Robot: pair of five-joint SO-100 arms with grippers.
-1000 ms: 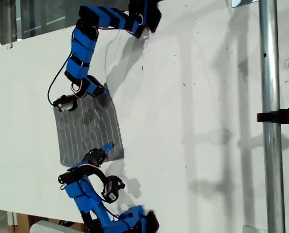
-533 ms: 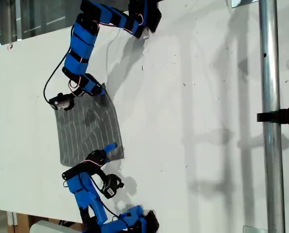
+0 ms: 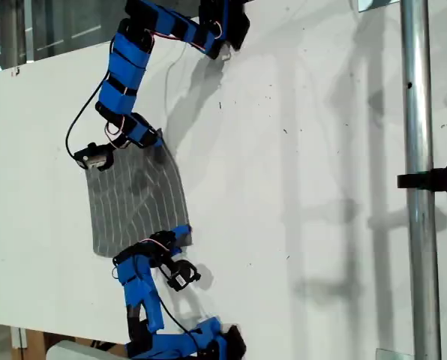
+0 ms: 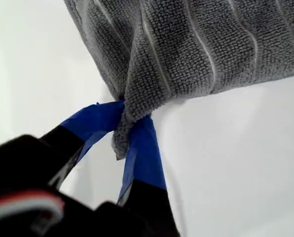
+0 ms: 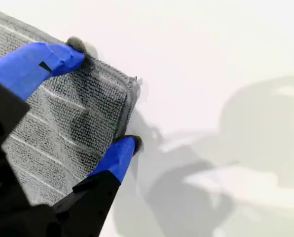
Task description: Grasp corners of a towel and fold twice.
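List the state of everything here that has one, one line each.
grey white-striped cloth towel: unfolded, spread out, one corner bunched up.
my first tool: shut, pinching that bunched corner.
my second tool: open, straddling another corner, which lies flat.

White table [image 3: 298, 150], metal pole [image 3: 417, 180].
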